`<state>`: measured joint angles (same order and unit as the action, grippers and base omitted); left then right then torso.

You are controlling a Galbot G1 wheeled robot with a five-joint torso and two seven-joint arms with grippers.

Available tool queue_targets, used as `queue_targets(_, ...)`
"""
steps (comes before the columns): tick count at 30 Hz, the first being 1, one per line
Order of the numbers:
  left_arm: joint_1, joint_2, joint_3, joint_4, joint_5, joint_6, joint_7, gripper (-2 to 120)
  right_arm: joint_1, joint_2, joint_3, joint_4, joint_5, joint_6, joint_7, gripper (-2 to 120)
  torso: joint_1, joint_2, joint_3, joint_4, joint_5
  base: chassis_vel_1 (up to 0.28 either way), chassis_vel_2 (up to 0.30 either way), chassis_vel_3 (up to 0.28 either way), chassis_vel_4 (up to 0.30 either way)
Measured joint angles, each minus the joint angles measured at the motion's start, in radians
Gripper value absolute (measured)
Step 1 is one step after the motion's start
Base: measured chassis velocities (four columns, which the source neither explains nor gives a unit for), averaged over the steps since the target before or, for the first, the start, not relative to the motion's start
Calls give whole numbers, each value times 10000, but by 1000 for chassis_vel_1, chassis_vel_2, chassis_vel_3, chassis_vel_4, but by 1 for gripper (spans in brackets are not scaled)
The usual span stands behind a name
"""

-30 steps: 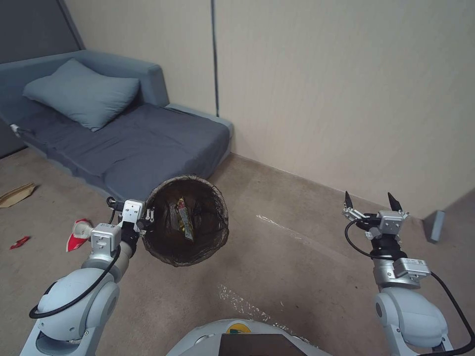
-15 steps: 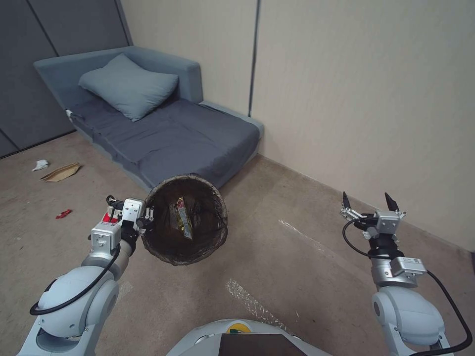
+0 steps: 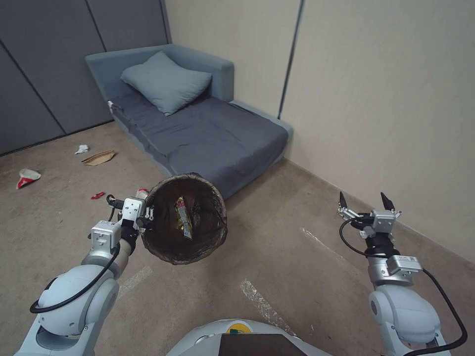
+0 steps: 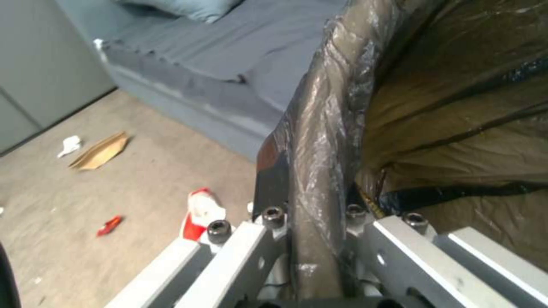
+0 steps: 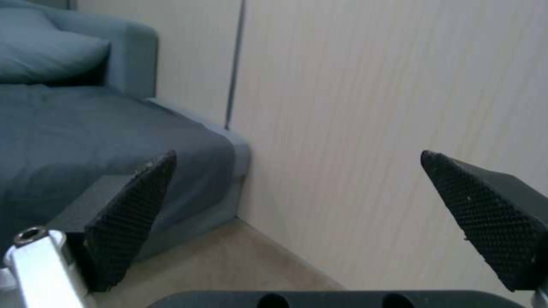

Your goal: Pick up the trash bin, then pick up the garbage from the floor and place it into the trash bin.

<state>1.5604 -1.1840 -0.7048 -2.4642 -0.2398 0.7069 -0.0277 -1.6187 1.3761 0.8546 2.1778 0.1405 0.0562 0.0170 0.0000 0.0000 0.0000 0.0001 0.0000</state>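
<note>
The left gripper pinches the bag-lined rim of the trash bin, holding it off the floor; a wrapper lies inside; the right gripper hangs wide open, empty; garbage litters the carpet beside the sofa.

Even, soft indoor light fills the room, with no hard shadows on the floor and no glare on the pale wall. The head view is sharp but bends straight lines outward near its edges. In the left wrist view the liner of the trash bin shows pale sheen, and the nearest parts are soft. The right wrist view is slightly blurred, its sofa dim.
</note>
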Motion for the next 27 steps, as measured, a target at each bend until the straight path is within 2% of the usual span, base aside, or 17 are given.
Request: queue_targets(27,-141,101,-130,21,-160,75,30,0,86,71,122,-133,-10,18,-17,100,0,0,0,1,0,86,81,87,83)
